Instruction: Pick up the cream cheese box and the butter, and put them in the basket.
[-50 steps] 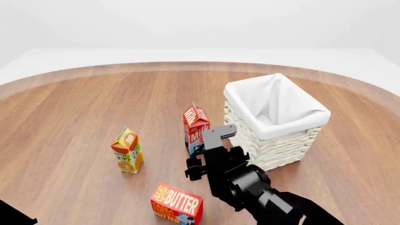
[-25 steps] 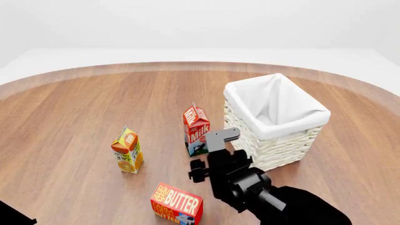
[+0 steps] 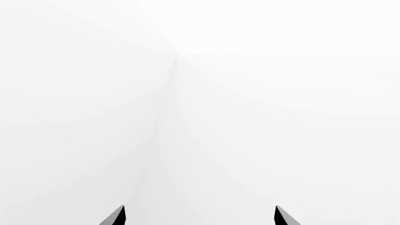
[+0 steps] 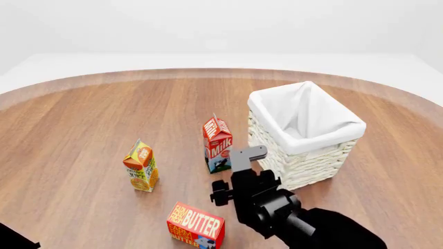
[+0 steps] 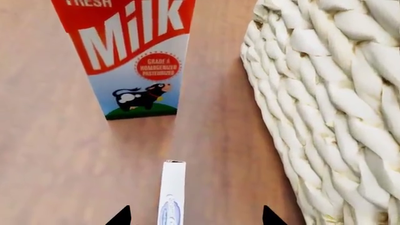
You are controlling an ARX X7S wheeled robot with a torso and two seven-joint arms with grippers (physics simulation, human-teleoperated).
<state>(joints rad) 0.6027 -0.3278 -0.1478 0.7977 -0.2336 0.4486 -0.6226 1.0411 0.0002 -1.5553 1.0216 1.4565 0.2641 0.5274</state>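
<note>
The cream cheese box (image 5: 172,192) is a thin white box standing on its edge on the wood, between the milk carton and the basket (image 5: 331,103). My right gripper (image 5: 195,219) is open just above it, with the box between its dark fingertips (image 5: 122,218) but nearer one of them. In the head view my right arm (image 4: 260,199) hides that box, close to the basket's wicker wall (image 4: 312,166). The butter (image 4: 196,225) lies at the near edge, left of the arm. My left gripper (image 3: 198,218) is open, facing only blank white.
A red-topped milk carton (image 4: 217,144) stands just left of the basket, directly beyond the right gripper (image 5: 134,56). An orange juice carton (image 4: 141,166) stands further left. The round wooden table (image 4: 83,119) ends in a curved far rim.
My right arm has shifted slightly right and toward the near side, settling lower between the milk carton and the basket. Nothing else has moved.
</note>
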